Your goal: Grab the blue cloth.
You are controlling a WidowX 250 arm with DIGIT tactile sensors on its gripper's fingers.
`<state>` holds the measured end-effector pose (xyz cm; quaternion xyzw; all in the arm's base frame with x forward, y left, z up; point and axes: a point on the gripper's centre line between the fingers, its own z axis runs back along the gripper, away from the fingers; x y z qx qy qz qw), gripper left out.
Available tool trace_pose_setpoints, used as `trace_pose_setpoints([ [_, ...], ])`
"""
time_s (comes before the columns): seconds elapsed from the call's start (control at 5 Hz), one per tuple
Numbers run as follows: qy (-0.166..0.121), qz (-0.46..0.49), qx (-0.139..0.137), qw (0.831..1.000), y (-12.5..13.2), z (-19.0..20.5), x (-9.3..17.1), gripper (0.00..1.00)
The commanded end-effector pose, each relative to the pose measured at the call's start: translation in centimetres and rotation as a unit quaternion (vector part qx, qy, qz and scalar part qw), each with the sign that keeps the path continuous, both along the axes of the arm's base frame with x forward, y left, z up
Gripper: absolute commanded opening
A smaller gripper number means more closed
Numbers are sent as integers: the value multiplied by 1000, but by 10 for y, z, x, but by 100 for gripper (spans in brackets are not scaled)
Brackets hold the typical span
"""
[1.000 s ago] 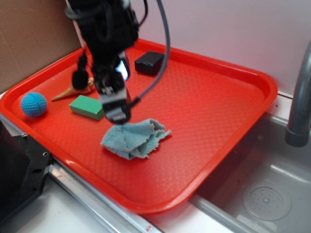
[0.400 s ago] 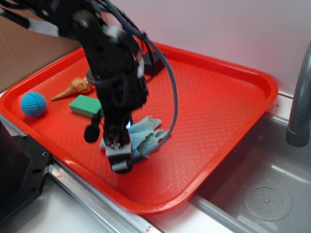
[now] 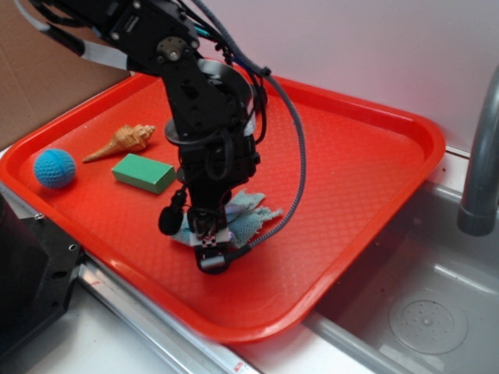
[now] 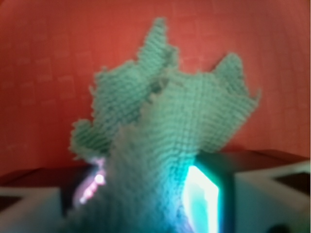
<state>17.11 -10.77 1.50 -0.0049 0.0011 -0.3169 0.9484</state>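
Left of the jaws, well apart: blue knitted ball (image 3: 54, 168) near the tray's left rim, then a seashell (image 3: 122, 142) and green block (image 3: 143, 172). None of them sits in the approach path, so no reason to disturb them.

At the jaws: gripper (image 3: 212, 248) is pitched steeply down onto the blue cloth (image 3: 248, 220), low over the tray floor. In the wrist view the blue cloth (image 4: 165, 126) rises in a bunched ridge straight up between the two fingers (image 4: 269, 187), with fabric close to both inner faces. Jaws read as closing in on that fold, not yet holding the cloth. The cloth's far part fans out flat on the tray beyond the jaws, and it's not yet pinched or lifted, as far as I can tell. Pinching a raised wrinkle makes sense: terry is limp, and a flat edge gives nothing to bite.

Right of the jaws: bare tray, then its right rim.

Surface: red textured plastic tray (image 3: 374, 171). Room: metal sink basin (image 3: 421, 312) right of the tray, faucet pipe (image 3: 479, 156) at the far right edge, plain pale wall behind, cardboard upper left.
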Motion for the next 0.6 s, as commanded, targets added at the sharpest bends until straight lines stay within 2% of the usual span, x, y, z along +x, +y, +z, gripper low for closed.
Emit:
trace_pose_setpoints([
  [0.0,-1,106,-2,994,16,41,4,0],
  [0.2,17,229,31,973,25,82,18,0],
  [0.4,4,308,25,951,40,115,27,0],
])
